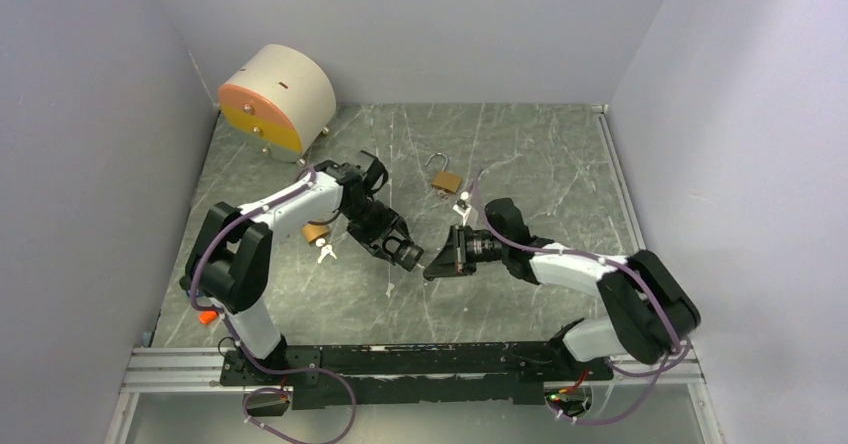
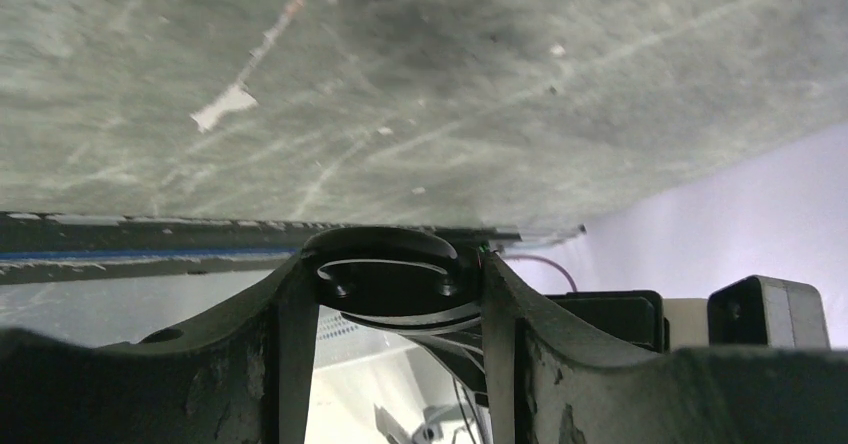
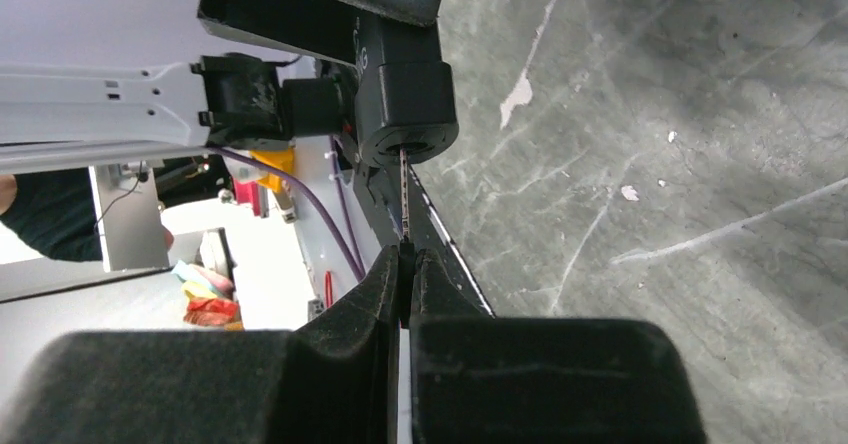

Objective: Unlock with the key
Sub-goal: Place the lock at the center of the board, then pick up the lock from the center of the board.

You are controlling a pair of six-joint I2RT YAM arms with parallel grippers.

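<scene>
Left gripper (image 1: 408, 255): I see it clamped on the black lock (image 2: 385, 274).
Key (image 3: 403, 199): blade tip at the lock's face, between the two grippers.
Right gripper (image 3: 404, 262): pinched tight on the key.
Brass padlock (image 1: 447, 181): on the bench (image 1: 540, 164) behind them, well apart.

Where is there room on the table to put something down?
Bare marble lies far right, between the brass padlock and the right wall, and near, just beyond the black rail. It is crowded in the middle, where the left hand and right hand meet, and by the small padlock beside the left arm.
</scene>
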